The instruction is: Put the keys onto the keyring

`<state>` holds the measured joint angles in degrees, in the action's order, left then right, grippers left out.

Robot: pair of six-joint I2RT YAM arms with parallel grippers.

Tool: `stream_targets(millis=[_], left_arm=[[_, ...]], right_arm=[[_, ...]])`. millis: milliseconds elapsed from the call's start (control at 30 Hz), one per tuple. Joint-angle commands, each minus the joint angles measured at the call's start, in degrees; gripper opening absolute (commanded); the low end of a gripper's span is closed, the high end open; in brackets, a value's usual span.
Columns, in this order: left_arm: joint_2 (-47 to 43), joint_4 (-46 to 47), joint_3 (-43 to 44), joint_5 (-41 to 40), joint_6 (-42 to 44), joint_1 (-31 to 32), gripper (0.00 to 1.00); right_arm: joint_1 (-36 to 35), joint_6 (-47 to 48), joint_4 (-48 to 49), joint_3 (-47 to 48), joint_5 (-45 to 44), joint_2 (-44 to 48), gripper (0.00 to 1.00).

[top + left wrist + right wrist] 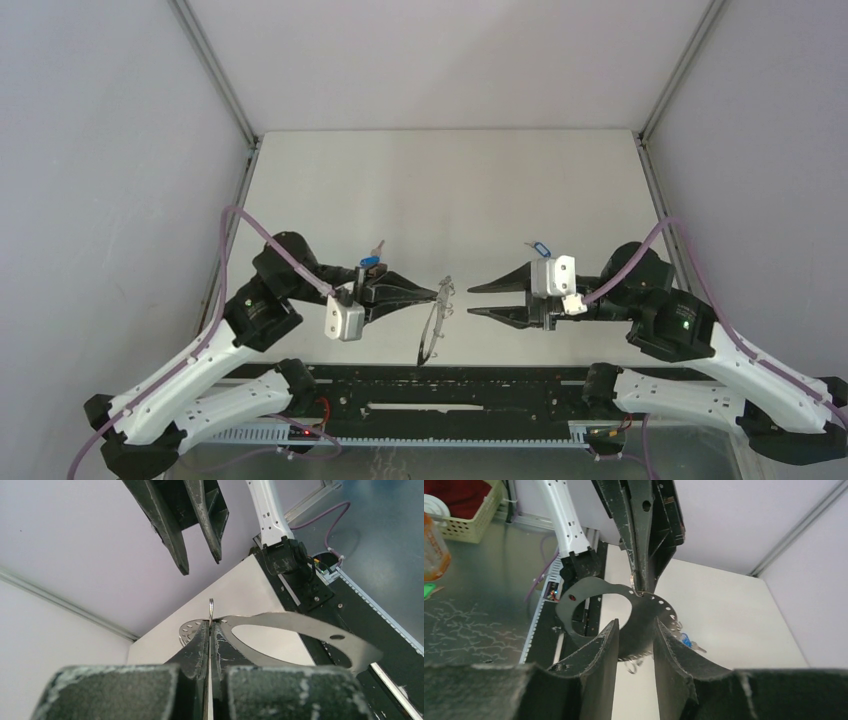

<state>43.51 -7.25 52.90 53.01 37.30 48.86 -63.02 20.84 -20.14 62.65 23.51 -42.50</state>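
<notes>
**Ring clamped left, right gripper empty: ring to be gripped**

Left gripper (pixel 432 293) is closed on the rim of the keyring (pixel 437 322). It holds the ring edge-up in the air over the near edge of the desk (pixel 450 180), roughly midway between the desk's left and right edges. The left wrist view shows the pads pinching the flat rim, with one small wire loop sticking up right at the pinch.

Right gripper (pixel 471 300) has its jaws apart and holds nothing. Its tips point at the ring from the right, near but not touching. In the right wrist view the ring's lower rim sits beyond the gap between the fingers (pixel 608 640).

Keys are both off the ring and on the desk:
- dark-tag key (pixel 371 261): just behind the left gripper's body, on the left half of the desk
- light-tag key (pixel 541 246): just behind the right gripper's body, on the right half of the desk

My read is that the step in hand is gripping the ring with the right arm. How I'd do it:
- take the ring from the right arm's own side
- grip it by the flat rim so the wire loops are left free
- don't move the left arm, because the ring is the reference
- come in at a part of the rim away from the left pads, where there's room to grip

Risks: the rim is thin, so it could slide away as the jaws close. The ring could also twist in the pinch if pushed sideways.
</notes>
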Motion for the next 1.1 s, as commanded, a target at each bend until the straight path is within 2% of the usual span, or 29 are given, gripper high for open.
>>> stream_targets(millis=[0,167,267,633,1067], left_arm=[[0.2,6.9,0.2,1.7,-4.6,0.8,0.00],[1.4,16.2,0.3,1.6,-15.8,0.9,0.00],[1.9,18.9,0.3,1.5,-19.3,0.9,0.00],[3.0,21.4,0.3,2.0,-22.2,1.3,0.00],[2.9,22.0,0.1,1.0,-22.8,1.4,0.00]], right_arm=[[0.8,-2.3,4.9,-0.5,5.7,0.6,0.39],[0.8,-4.0,8.9,-2.3,6.0,0.7,0.39],[0.6,-5.2,12.5,-3.8,5.4,0.9,0.39],[-1.2,-5.9,22.2,-6.6,1.0,0.5,0.38],[-3.5,-4.8,24.2,-6.6,0.1,-1.7,0.31]])
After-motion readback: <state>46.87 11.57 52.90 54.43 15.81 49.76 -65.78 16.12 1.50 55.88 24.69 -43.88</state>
